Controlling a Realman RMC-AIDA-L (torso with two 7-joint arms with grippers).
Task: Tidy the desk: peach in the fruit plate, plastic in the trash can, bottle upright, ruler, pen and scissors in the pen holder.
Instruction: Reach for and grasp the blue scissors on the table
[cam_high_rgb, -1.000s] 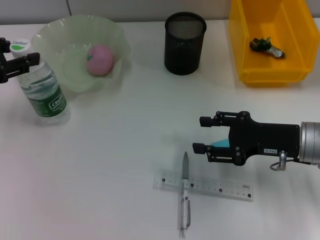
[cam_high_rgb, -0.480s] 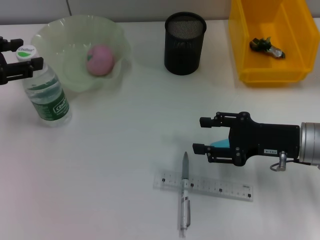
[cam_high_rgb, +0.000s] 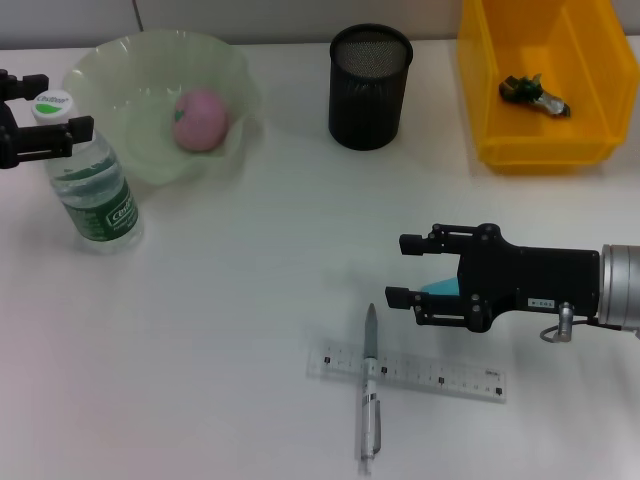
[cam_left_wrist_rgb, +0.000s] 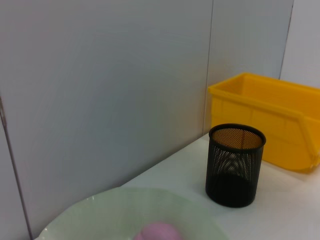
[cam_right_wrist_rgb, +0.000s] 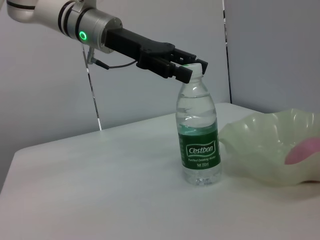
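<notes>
The clear bottle (cam_high_rgb: 92, 185) with a green label stands upright at the table's left, beside the pale green fruit plate (cam_high_rgb: 120, 70) that holds the pink peach (cam_high_rgb: 202, 120). My left gripper (cam_high_rgb: 45, 104) is open, one finger on each side of the bottle's cap; the right wrist view shows the gripper (cam_right_wrist_rgb: 190, 67) at the cap of the bottle (cam_right_wrist_rgb: 199, 135). My right gripper (cam_high_rgb: 403, 270) is open just above the table, beyond the clear ruler (cam_high_rgb: 440, 378) and the pen (cam_high_rgb: 370, 400) lying across it. A teal piece (cam_high_rgb: 440, 288) shows under that gripper. The pen holder (cam_high_rgb: 370, 87) is black mesh.
A yellow bin (cam_high_rgb: 600, 100) at the back right holds a crumpled plastic piece (cam_high_rgb: 535, 92). The left wrist view shows the pen holder (cam_left_wrist_rgb: 235, 165), the bin (cam_left_wrist_rgb: 265, 125), the plate's rim (cam_left_wrist_rgb: 115, 205) and a wall close behind the table.
The bottle went from tilted to upright under my left gripper, whose fingers now stand a little apart from the cap. The right arm has not moved.
</notes>
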